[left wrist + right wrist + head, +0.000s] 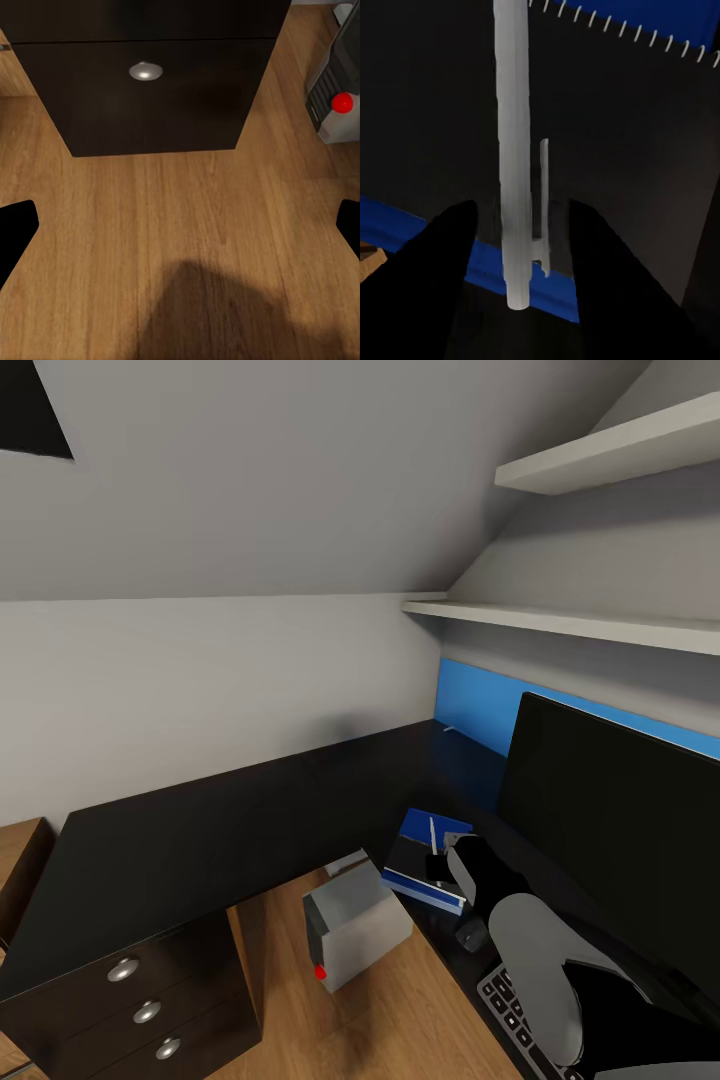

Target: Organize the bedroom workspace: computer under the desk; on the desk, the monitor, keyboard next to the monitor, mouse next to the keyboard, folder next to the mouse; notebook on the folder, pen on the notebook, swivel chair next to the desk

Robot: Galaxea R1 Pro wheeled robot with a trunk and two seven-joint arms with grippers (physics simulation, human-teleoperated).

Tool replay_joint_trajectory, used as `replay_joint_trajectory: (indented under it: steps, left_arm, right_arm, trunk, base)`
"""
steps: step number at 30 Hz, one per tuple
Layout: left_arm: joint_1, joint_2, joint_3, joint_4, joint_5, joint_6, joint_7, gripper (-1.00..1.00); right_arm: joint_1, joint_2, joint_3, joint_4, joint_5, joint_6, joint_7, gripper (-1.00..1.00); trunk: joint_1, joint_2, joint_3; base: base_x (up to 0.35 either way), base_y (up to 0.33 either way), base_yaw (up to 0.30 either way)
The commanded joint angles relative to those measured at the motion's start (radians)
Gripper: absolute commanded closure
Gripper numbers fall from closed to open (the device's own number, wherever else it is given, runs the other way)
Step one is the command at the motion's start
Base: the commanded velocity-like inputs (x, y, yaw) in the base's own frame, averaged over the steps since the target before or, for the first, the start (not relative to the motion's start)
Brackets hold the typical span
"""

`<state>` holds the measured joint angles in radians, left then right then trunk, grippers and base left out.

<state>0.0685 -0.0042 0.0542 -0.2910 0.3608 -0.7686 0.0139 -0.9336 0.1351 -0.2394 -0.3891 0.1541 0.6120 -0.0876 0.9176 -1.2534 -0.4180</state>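
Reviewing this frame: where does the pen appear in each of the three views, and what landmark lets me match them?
Head view: the pen is a thin white stick over the notebook, just beyond the right hand.
Left wrist view: the pen is not in it; it faces the floor and a desk drawer.
Right wrist view: the pen stands between the two dark fingers.
Shared landmark: the blue folder under the notebook.

Home room with a workspace tucked under a sloped ceiling, attic-style bedroom/office corner. Black L-shaped desk [200, 830] with 3-drawer unit [150, 1000], blue back panel [480, 705], large black monitor [620, 830], keyboard [515, 1015] on the desktop, grey computer tower [355, 930] on wooden plank floor [180, 247]. 2 white wall shelves [570, 622] above, plain grey walls. Simulator render.
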Motion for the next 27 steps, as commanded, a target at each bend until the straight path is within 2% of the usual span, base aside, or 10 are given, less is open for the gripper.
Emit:
replay_joint_trajectory:
  steps: [1,5,16,27]
  left_arm:
    - [0.001,0.0,0.004,-0.002,-0.005,-0.001,0.001,-1.0]
    - [0.001,0.001,0.004,-0.002,-0.005,-0.001,0.001,-1.0]
    - [0.001,0.001,0.005,-0.002,-0.005,-0.001,0.0,-1.0]
    - [0.001,0.001,0.006,-0.002,-0.005,-0.001,0.0,-1.0]
  right_arm:
    - [-0.001,0.001,-0.008,-0.002,0.01,0.005,0.002,-1.0]
    - [-0.001,0.001,-0.008,-0.002,0.01,0.005,0.002,-1.0]
    - [-0.001,-0.001,-0.008,-0.004,0.009,0.005,0.043,-1.0]
    - [-0.001,-0.001,-0.008,-0.007,0.008,0.004,0.053,-1.0]
  trunk:
    - [0.0,-0.001,-0.001]
    - [0.0,-0.001,-0.001]
    - [-0.042,0.076,0.034]
    - [-0.084,0.153,0.068]
  base:
    - [0.0,0.0,0.0]
    - [0.0,0.0,0.0]
    - [0.0,0.0,0.0]
    - [0.0,0.0,0.0]
